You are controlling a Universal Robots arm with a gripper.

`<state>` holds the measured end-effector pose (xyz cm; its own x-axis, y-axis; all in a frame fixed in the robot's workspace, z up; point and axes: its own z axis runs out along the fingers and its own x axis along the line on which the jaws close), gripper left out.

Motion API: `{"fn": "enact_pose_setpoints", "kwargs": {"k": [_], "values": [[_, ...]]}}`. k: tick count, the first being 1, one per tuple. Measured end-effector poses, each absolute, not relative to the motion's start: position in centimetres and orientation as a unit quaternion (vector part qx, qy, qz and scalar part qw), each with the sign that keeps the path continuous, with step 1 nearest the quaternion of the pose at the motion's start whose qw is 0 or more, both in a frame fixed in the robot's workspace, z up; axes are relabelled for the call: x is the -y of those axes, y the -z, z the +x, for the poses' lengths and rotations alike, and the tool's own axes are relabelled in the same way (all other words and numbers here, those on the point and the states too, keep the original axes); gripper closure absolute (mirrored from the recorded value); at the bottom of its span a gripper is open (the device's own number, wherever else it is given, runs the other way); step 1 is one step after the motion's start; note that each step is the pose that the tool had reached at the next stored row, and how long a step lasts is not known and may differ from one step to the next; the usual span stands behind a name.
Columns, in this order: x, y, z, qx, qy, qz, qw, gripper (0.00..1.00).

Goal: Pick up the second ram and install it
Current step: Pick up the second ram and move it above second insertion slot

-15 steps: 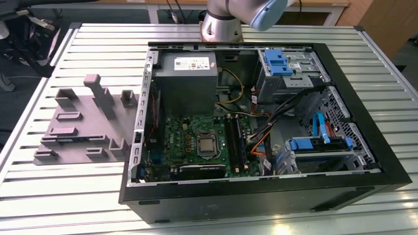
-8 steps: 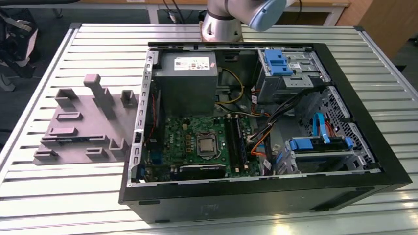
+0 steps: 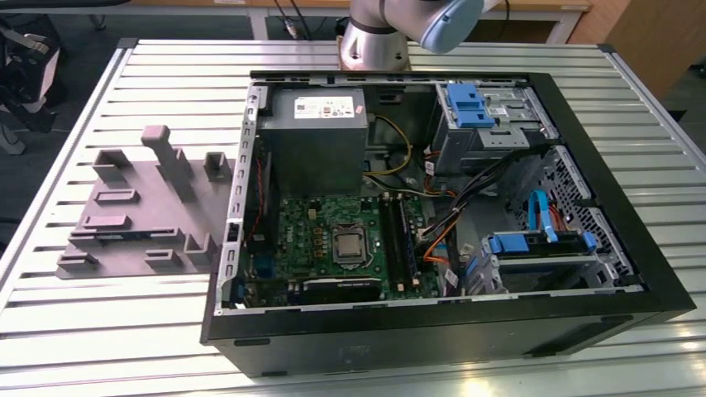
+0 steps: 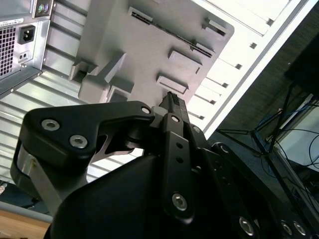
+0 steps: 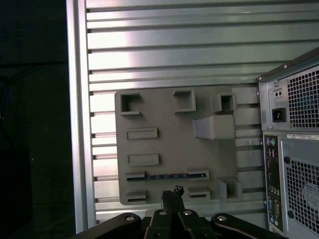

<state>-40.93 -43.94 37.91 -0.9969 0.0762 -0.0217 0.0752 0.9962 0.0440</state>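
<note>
The second ram [image 5: 167, 176] is a thin dark strip with a bluish edge. It stands on edge in a slot of the grey fixture plate [image 5: 164, 134], between two low blocks. My gripper [image 5: 172, 192] hangs well above the plate, and its dark fingers pressed together hold nothing. In the first wrist view its tip lines up just past the ram's long side. The second wrist view has the gripper [image 4: 172, 98] pointing at the fixture plate [image 4: 124, 35]. In the exterior view the fixture plate [image 3: 132, 211] lies left of the open computer case [image 3: 441, 322].
The motherboard [image 3: 331, 240] lies inside the case, with long black memory slots [image 3: 395, 236] beside the processor. Cables, a power supply [image 3: 314, 132] and blue drive brackets crowd the interior. The case's rear panel [image 5: 294, 149] stands close beside the fixture. The slatted metal table [image 3: 111, 331] ends near the fixture.
</note>
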Motion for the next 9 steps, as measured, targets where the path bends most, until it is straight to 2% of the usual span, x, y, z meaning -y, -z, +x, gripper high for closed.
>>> {"fn": "enact_pose_setpoints", "kwargs": {"k": [9], "values": [[43.94,-37.91,-40.97,-0.999,-0.022,0.037,0.012,0.89]]}}
